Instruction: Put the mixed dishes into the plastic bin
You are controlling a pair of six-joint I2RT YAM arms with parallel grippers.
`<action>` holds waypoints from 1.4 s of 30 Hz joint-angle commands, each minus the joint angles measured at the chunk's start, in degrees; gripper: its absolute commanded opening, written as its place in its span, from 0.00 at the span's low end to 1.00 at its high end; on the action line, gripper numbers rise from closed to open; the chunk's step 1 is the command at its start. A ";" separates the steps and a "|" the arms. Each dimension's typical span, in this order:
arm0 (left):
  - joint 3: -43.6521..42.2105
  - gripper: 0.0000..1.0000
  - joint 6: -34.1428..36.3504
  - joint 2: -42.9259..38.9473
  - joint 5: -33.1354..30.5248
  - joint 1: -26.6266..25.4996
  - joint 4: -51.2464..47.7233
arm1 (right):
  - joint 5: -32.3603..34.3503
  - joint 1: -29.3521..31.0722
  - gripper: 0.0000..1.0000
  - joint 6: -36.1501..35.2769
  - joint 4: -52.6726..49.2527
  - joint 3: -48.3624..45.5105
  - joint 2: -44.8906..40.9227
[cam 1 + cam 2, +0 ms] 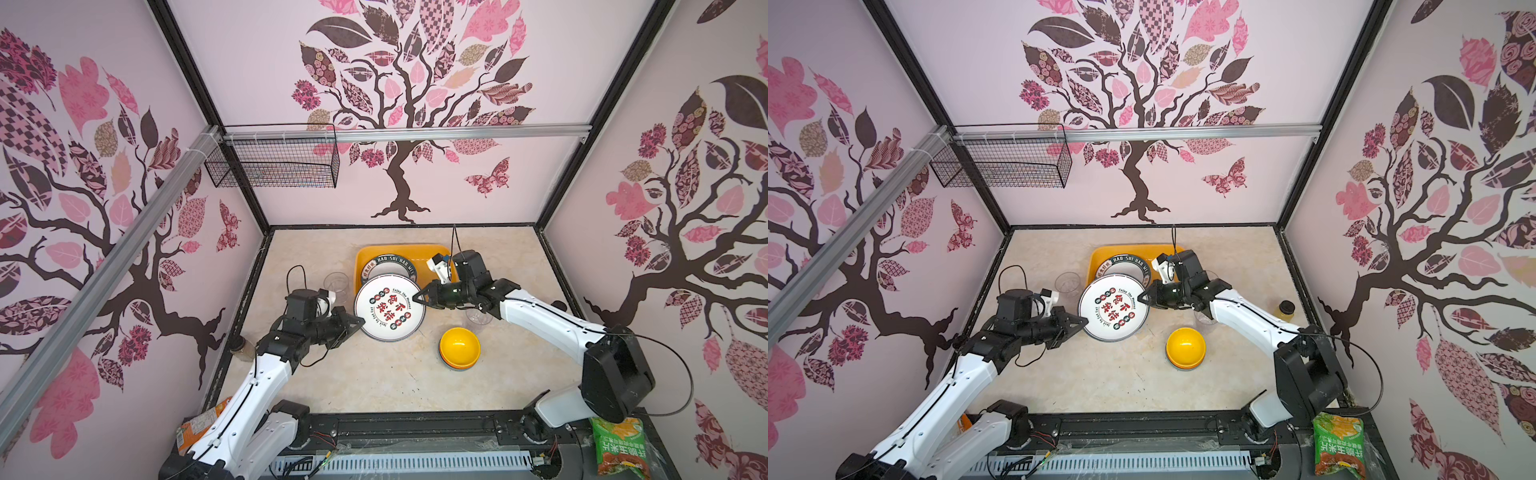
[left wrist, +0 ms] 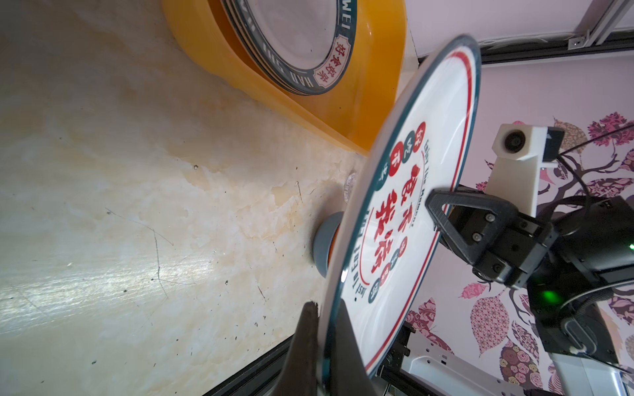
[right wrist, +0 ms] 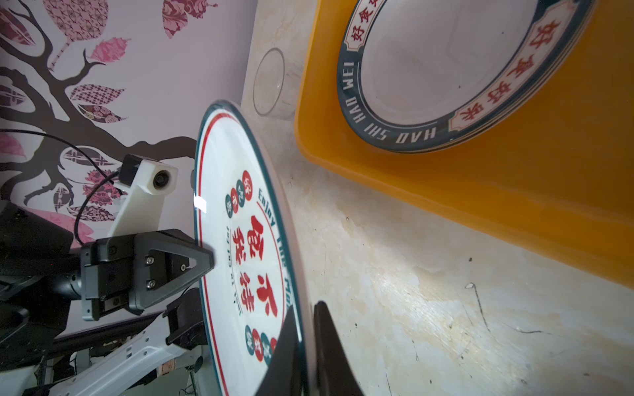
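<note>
Pinching opposite edges of the white plate (image 1: 389, 309), the left tool (image 1: 361, 322) and the right tool (image 1: 417, 300) are each clamped onto its thin rim. They hold it tilted and clear of the desk (image 1: 374, 382), right at the near wall of the yellow bin (image 1: 360, 259), where a second plate (image 1: 390, 262) lies.

The likeliest trouble is the arms moving unevenly, which would twist the rigid plate out of one shallow pinch. A low carry could knock its far edge against the bin wall. The left arm's sweep might also tip the clear tumbler (image 1: 336, 283) standing just beside the bin.
</note>
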 commanded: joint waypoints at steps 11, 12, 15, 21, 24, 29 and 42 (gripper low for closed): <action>2.93 0.31 0.39 -0.75 0.98 3.01 2.81 | 4.42 -4.61 0.00 0.18 1.41 3.36 -2.42; 2.89 0.34 0.58 -0.86 0.66 3.07 2.53 | 4.72 -5.15 0.00 0.23 1.43 3.64 -2.15; 2.95 0.37 1.41 -1.25 -0.38 3.18 1.36 | 5.85 -6.46 0.00 0.28 1.48 4.81 -1.06; 3.23 0.49 3.43 -2.30 -3.53 3.32 -1.93 | 10.48 -7.22 0.00 -0.49 0.81 8.68 3.25; 2.42 0.54 4.11 -2.72 -3.75 3.28 -1.55 | 11.75 -7.49 0.00 0.21 1.27 10.92 6.54; 1.80 0.62 6.34 -3.31 -3.49 3.23 -1.91 | 14.06 -7.49 0.00 0.83 1.47 15.13 12.16; -0.28 0.63 6.47 -3.40 -1.29 3.30 -0.37 | 15.17 -7.49 0.00 3.27 4.05 20.74 23.29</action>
